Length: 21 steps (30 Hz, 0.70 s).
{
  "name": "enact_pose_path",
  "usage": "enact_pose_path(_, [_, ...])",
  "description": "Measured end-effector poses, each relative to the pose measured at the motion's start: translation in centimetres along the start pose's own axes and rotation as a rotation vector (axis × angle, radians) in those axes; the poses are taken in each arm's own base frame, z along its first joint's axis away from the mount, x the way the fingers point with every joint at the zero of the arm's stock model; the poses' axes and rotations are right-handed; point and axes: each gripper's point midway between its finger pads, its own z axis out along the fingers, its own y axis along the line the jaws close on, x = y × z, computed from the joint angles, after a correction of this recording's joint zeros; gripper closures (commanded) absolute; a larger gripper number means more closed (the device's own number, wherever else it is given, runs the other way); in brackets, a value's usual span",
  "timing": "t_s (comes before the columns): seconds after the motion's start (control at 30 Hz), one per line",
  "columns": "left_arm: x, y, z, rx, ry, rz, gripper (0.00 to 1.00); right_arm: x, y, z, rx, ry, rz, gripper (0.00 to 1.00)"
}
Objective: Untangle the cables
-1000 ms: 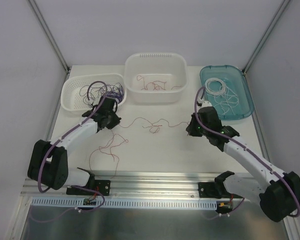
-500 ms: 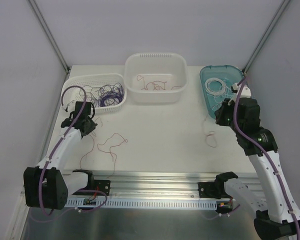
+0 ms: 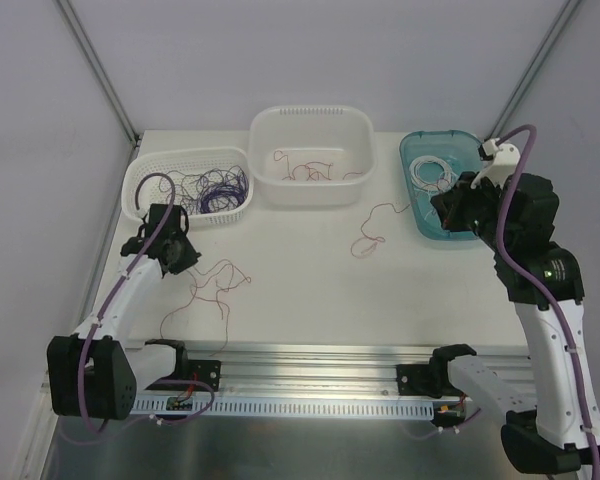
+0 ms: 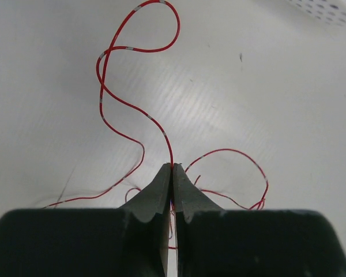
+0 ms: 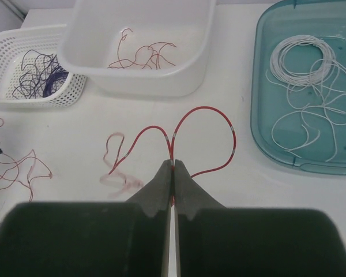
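My left gripper (image 3: 188, 260) is shut on a thin red cable (image 3: 220, 285) that curls over the table at the left. In the left wrist view the jaws (image 4: 172, 168) pinch this red cable (image 4: 132, 109), which loops away ahead. My right gripper (image 3: 442, 206) is raised beside the teal tray and is shut on a second red cable (image 3: 370, 235) that trails left down to the table. In the right wrist view the jaws (image 5: 172, 164) pinch that cable (image 5: 219, 115). The two red cables lie apart.
A white perforated basket (image 3: 185, 152) at the back left holds purple wires (image 3: 215, 188). A white tub (image 3: 310, 110) at the back middle holds red wires (image 3: 305, 170). The teal tray (image 3: 440, 135) at the back right holds white wires (image 3: 435, 172). A metal rail (image 3: 310, 355) runs along the near edge.
The arms pulled apart from the middle, separating the red cables. My right gripper then rose towards the teal tray, lifting its red cable. The left gripper has stayed by the basket.
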Motion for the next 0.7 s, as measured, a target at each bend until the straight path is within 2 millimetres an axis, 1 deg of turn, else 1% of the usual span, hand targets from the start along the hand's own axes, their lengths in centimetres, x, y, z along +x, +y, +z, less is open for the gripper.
enact_pose_path(0.07, [1.1, -1.4, -0.3, 0.053, 0.034, 0.037, 1.00, -0.1, 0.5, 0.7, -0.029, 0.013, 0.003, 0.99])
enact_pose_path(0.17, [3.2, -3.9, -0.8, 0.131, 0.087, 0.123, 1.00, -0.4, 1.4, 2.4, -0.080, 0.034, 0.017, 0.99])
enact_pose_path(0.33, [7.0, -8.3, -1.9, 0.267, 0.175, 0.274, 0.95, -1.5, 2.9, 5.0, -0.152, 0.039, 0.050, 0.99])
enact_pose_path(0.4, [8.3, -10.1, -2.6, 0.321, 0.200, 0.328, 0.94, -2.4, 3.4, 5.9, -0.171, 0.025, 0.055, 0.99])
enact_pose_path(0.43, [8.6, -10.8, -2.8, 0.340, 0.203, 0.345, 0.93, -2.9, 3.5, 6.4, -0.177, 0.015, 0.057, 0.99])
enact_pose_path(0.47, [9.2, -11.9, -3.3, 0.373, 0.210, 0.375, 0.91, -3.4, 3.6, 6.8, -0.183, 0.005, 0.058, 0.99])
enact_pose_path(0.53, [9.8, -14.0, -4.2, 0.430, 0.212, 0.427, 0.88, -4.6, 4.0, 7.9, -0.195, -0.019, 0.057, 0.99])
enact_pose_path(0.6, [10.3, -16.0, -5.3, 0.490, 0.200, 0.492, 0.73, -5.8, 4.2, 9.0, -0.201, -0.042, 0.056, 0.99])
enact_pose_path(0.63, [10.4, -16.8, -5.8, 0.516, 0.194, 0.515, 0.65, -6.5, 4.4, 9.7, -0.206, -0.056, 0.055, 0.99])
enact_pose_path(0.67, [10.6, -17.6, -6.4, 0.547, 0.185, 0.546, 0.52, -7.2, 4.5, 10.5, -0.211, -0.070, 0.052, 0.99])
enact_pose_path(0.7, [10.7, -18.2, -6.9, 0.574, 0.176, 0.574, 0.46, -7.9, 4.7, 11.2, -0.216, -0.085, 0.049, 0.99])
